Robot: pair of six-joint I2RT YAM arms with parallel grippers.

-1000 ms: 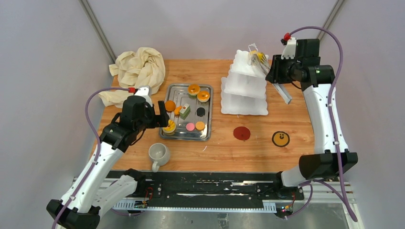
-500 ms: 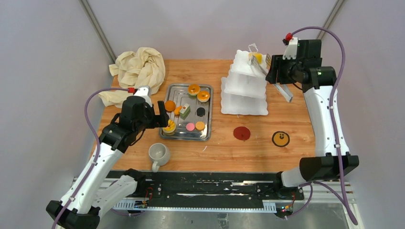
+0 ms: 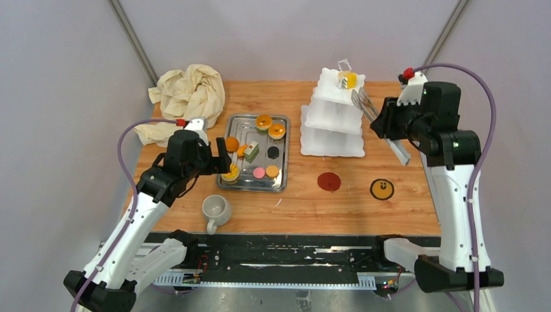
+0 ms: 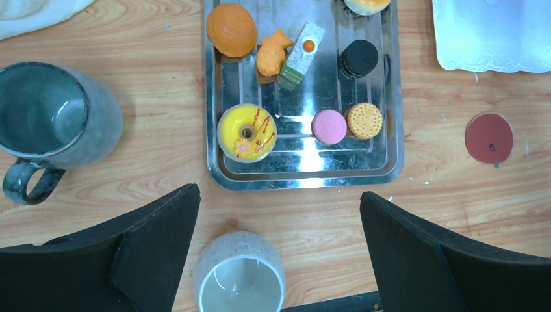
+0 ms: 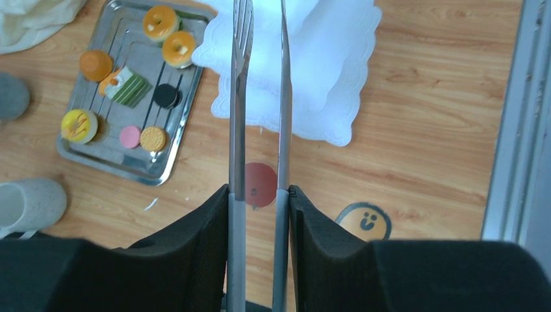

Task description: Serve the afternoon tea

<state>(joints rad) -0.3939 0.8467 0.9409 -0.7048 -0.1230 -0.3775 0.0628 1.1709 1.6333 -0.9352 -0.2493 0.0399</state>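
- White 3-tier square stand point(image 3: 331, 133): on the desk toward the far edge, right of centre.
- Small yellow-orange cake point(image 3: 347, 79): on the stand's top tier.
- Steel tray point(image 4: 302, 182): left of the stand, apart from it, lying flat.
- Tray contents: yellow tart point(image 4: 247, 132), pink round cake point(image 4: 329, 126) touching a biscuit-coloured round point(image 4: 364, 120), black round cake point(image 4: 360, 58), green-layered slice point(image 4: 300, 55), orange dome point(image 4: 232, 30), and 2 orange-topped tarts point(image 3: 269, 126) at the far end.
- Grey mug point(image 4: 45, 123): upright, just left of the tray.
- Off-white mug point(image 3: 216, 209): upright, near the desk's near edge, in front of the tray.
- Cream cloth point(image 3: 188, 91): bunched in the far-left corner.
- Red coaster point(image 3: 329, 181) and smiley coaster point(image 3: 382, 189): between the stand and the near edge.
- Left gripper point(image 4: 279, 201): fingers wide apart, empty, above the tray's left edge.
- Right gripper point(image 5: 258, 221): clamped on metal tongs point(image 5: 260, 97); the tong tips stand slightly apart, just beside the stand's upper tiers.
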